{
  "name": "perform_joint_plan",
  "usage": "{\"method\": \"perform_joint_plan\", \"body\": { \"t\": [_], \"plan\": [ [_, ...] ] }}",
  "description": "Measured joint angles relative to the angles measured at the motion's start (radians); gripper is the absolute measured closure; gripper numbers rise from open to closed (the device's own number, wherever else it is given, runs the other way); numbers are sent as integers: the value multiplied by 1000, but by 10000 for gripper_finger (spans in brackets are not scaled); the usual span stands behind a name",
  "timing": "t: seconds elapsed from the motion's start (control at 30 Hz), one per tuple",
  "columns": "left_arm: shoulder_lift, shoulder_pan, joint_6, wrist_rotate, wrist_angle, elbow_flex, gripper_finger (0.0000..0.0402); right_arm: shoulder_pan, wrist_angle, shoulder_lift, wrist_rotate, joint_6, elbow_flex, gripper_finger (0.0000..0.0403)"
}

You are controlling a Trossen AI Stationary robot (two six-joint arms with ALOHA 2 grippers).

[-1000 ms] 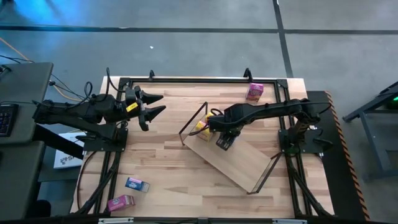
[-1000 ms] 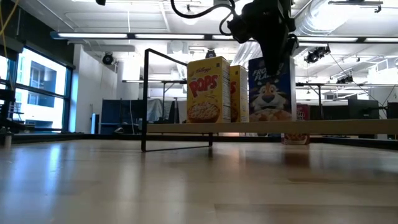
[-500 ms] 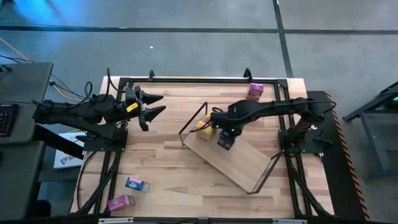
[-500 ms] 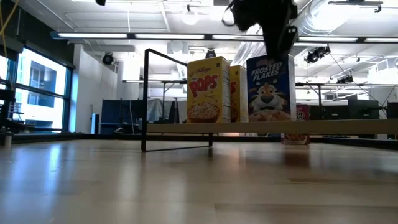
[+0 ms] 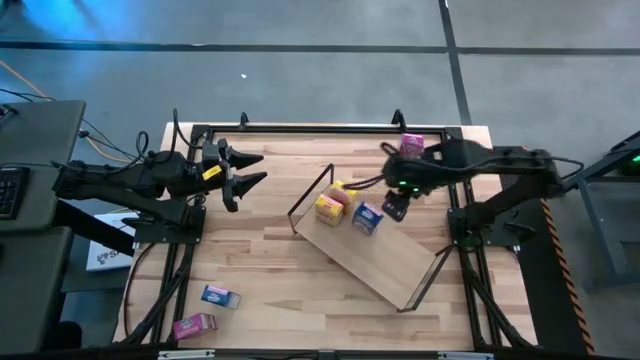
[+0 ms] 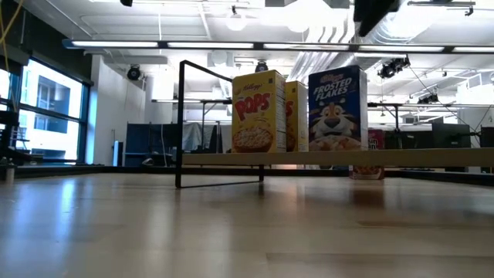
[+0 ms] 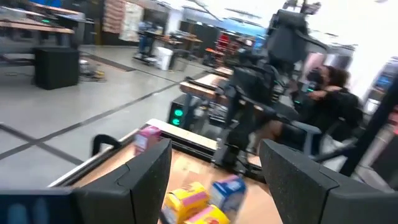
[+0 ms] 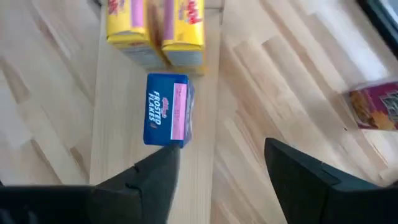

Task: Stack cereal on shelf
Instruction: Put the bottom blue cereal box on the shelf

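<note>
The shelf lies slantwise on the tabletop, with black wire frames at both ends. Two yellow cereal boxes and a blue one stand upright on their bases at its far-left end; the low view shows them in a row. My right gripper is open and empty, raised just right of the blue box. My left gripper is open and empty, over the table's far left. A pink box stands near the far edge. A blue box and a pink box lie at the near left.
The shelf board's right half is bare. The wire end frame rises left of the yellow boxes. The pink box lies close to my right arm. Bare tabletop lies between the shelf and the near-left boxes.
My right gripper has let go of the blue box, risen and drawn back toward the table's right edge. The blue box stays upright on the shelf beside the yellow boxes.
</note>
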State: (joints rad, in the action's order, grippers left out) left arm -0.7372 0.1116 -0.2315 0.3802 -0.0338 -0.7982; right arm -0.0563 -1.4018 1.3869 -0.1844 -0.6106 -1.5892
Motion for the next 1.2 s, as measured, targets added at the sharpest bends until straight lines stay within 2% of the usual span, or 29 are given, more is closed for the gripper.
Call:
{"method": "perform_joint_plan", "body": {
  "t": [0.17, 0.33, 0.47, 0.6, 0.9, 1.03, 1.2],
  "plan": [
    [0, 1, -1, -88, 0, 0, 167, -42, 148, -203, -18, -175, 255, 174],
    [0, 1, 0, -90, -7, 0, 167, -90, 545, -408, -84, -292, 530, 174],
    [0, 0, 16, -90, -8, 0, 167, -104, 935, -500, -205, -231, 687, 174],
    [0, 0, -9, -90, -8, 0, 167, -102, 1176, -526, -233, -111, 774, 174],
    [0, 0, -25, -62, -7, 0, 167, -100, 1260, -517, -227, 94, 786, 174],
    [0, 0, 6, -14, -7, 0, 167, -100, 1259, -517, -226, 119, 786, 174],
    [0, 0, 5, -6, -7, 0, 167, -100, 1259, -517, -225, 115, 786, 174]
  ]
}}
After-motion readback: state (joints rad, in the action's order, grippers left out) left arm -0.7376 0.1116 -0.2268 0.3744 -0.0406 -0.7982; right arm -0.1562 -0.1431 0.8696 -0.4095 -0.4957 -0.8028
